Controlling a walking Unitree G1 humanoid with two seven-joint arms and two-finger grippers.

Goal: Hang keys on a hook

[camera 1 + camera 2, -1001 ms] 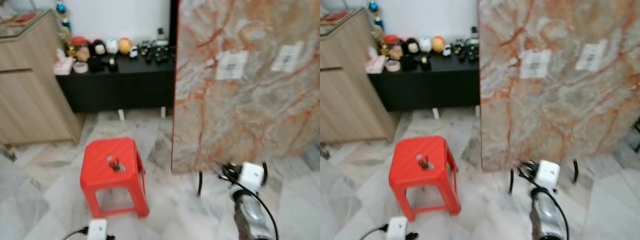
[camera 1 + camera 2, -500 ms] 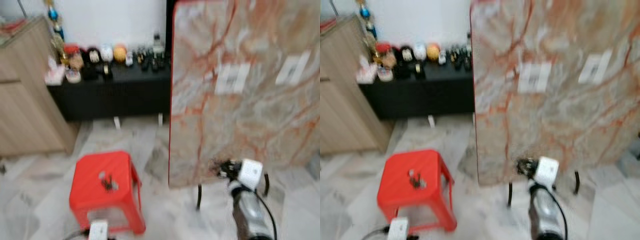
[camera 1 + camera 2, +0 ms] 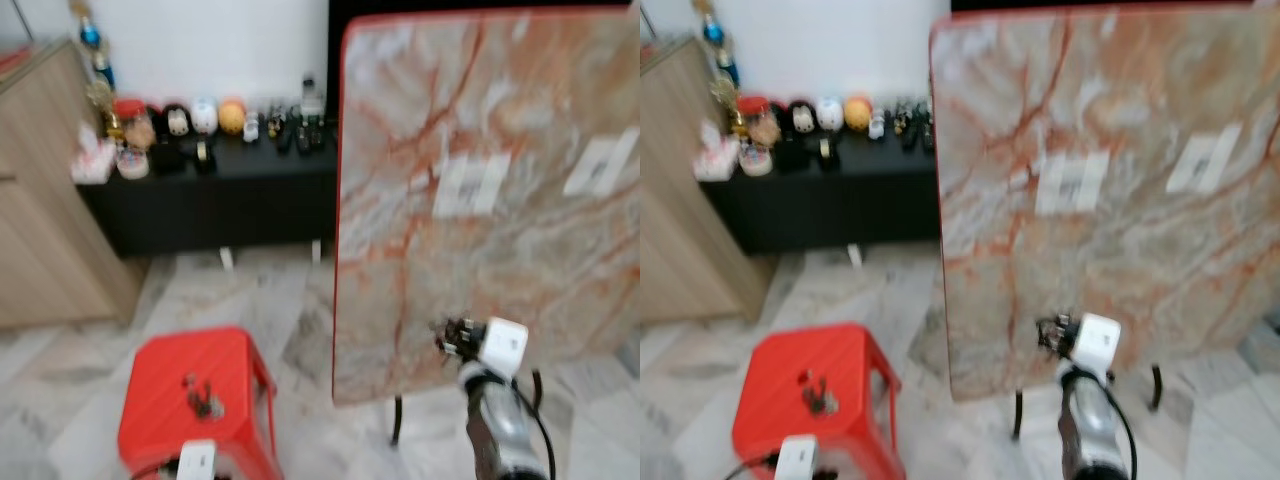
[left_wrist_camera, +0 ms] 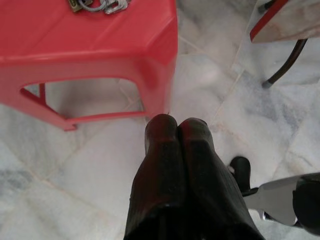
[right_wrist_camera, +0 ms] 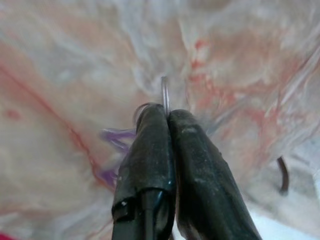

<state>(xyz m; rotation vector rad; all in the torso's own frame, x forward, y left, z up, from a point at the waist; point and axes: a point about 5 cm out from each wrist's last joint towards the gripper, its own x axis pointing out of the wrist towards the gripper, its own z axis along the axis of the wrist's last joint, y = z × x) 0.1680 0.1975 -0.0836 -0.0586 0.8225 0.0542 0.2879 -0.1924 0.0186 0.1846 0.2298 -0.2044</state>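
My right gripper is shut on a thin metal key ring, with something purple hanging beside the fingers. It is held up close to the lower part of an upright marbled slab, where my right gripper looks small and dark. A second bunch of keys lies on top of the red plastic stool. My left gripper is shut with nothing in it, low over the floor beside the stool. No hook can be made out.
The slab stands on dark metal legs on the marble floor. A low black cabinet with several small ornaments runs along the white back wall. A wooden cupboard stands at the left.
The whole picture has shifted: the stool now sits lower and the slab's top edge has come into sight, so the camera moved. My right gripper stays by the slab, still shut on the ring.
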